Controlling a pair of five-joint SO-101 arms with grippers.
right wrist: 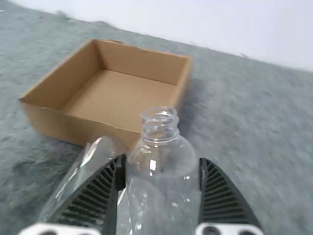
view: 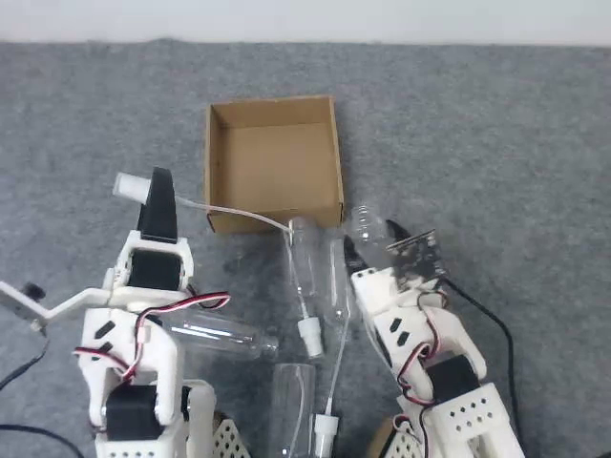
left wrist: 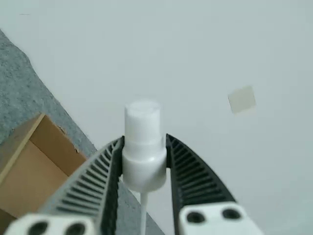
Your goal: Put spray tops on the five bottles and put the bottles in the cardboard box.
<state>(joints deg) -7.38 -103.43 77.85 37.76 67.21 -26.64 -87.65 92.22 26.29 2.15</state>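
Beside the cardboard box's [view: 275, 221] front, the left pincer [left wrist: 144, 147] clenches a spray top [view: 129, 186], its tube [view: 239, 215] trailing toward the open-necked bottle [right wrist: 160, 147] gripped in the right pincer [right wrist: 161, 165].

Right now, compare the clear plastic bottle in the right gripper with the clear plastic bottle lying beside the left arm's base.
The gripped clear plastic bottle sits clamped in the right gripper; the loose clear plastic bottle lies on the grey carpet. The gripped bottle is close to the cardboard box; the loose one is farther off. Both lack spray tops.
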